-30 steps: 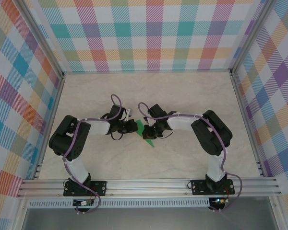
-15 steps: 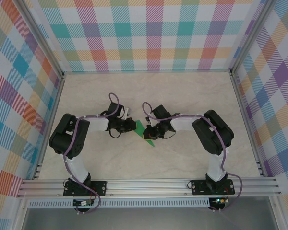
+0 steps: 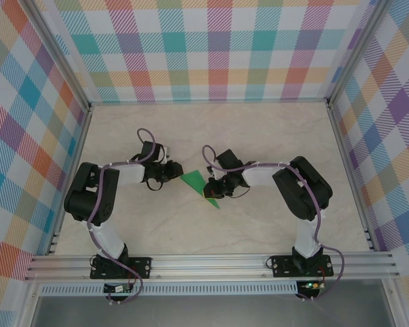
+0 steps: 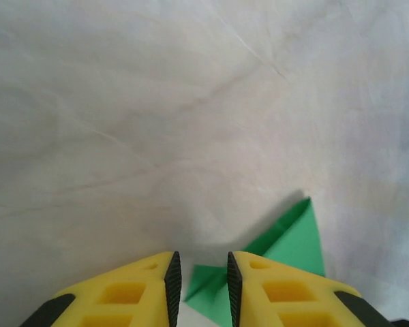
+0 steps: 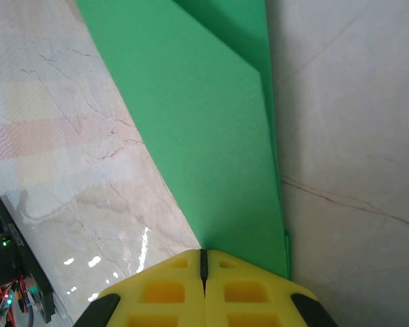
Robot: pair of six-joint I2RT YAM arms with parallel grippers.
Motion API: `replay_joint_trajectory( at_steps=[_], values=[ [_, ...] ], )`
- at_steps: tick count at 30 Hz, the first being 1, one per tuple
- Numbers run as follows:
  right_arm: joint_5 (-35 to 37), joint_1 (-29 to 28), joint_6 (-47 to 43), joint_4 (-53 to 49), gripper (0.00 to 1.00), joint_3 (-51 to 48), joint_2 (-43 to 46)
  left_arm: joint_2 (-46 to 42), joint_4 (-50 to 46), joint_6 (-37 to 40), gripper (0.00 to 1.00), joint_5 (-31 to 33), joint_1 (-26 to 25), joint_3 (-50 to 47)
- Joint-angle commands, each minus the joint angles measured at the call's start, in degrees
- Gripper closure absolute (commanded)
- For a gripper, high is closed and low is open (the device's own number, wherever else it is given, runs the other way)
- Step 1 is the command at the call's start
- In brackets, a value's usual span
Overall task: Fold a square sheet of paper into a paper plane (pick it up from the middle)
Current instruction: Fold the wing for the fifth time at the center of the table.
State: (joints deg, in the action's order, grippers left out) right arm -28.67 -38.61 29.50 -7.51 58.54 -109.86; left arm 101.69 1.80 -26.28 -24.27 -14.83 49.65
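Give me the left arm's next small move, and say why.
Probably ease the left gripper forward over the near corner of the paper and close on it. Its fingers are open, with that corner lying in line with the gap. The right gripper, shut, sits at the paper's far edge and looks set to steady it.

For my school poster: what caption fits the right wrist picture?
Closed yellow gripper meets the folded green paper on a pale marbled table.

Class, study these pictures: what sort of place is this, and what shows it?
Likely a robot lab test cell: two robot arms bolted to an aluminium frame, a marble-look table, and plaid walls enclosing it.
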Motion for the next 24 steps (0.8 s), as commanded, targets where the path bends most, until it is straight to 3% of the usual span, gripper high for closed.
replay_joint_trajectory(
  at_steps=[1, 11, 17, 24],
  values=[
    [2.8, 0.3, -0.3, -7.0, 0.92, -2.4, -0.8, -3.5, -1.4, -1.1, 0.7, 4.5, 1.5, -1.2],
    [1.7, 0.3, 0.2, -7.3, 0.92, -0.6, 1.0, -18.7, 6.1, -7.4, 0.7, 2.0, -6.3, -11.2],
    [0.5, 0.2, 0.5, -6.8, 0.92, 0.2, 1.3, -12.7, 9.8, -8.6, 0.82, -0.3, -11.7, -10.1],
    [-0.7, 0.3, 0.7, -5.9, 0.92, 1.5, 2.5, -3.1, 10.8, -8.5, 0.92, 0.6, -13.2, -5.7]
  ],
)
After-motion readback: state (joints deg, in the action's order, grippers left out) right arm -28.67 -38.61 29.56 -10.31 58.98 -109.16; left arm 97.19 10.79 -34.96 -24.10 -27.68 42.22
